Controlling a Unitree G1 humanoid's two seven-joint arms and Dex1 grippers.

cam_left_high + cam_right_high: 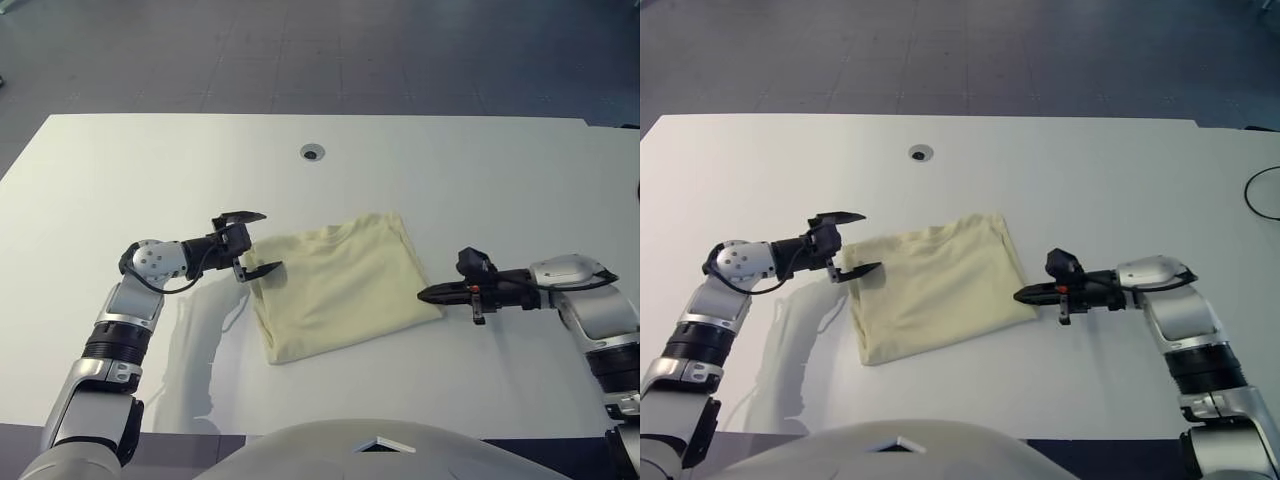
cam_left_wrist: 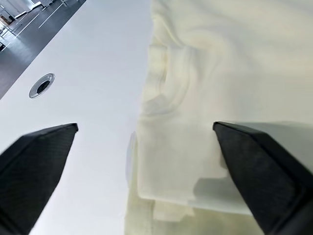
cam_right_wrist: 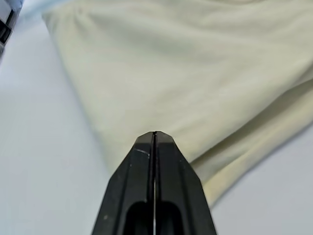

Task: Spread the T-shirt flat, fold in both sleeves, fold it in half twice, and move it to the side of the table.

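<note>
White table (image 1: 480, 170). Pale yellow T-shirt (image 1: 340, 285) folded into a compact, slightly skewed rectangle, lying flat near the table centre. Left claw (image 1: 270, 240) released and empty at the shirt's left edge. Right claw (image 1: 422, 294) clenched, empty, at its right corner. Both wrist views show stacked fold layers (image 2: 171, 205).

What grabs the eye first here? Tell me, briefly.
The pale yellow T-shirt, folded into a rough square, lies in the middle of the white table. The left gripper sits at its left edge with jaws wide open; the right gripper points at its right corner, jaws shut.
</note>
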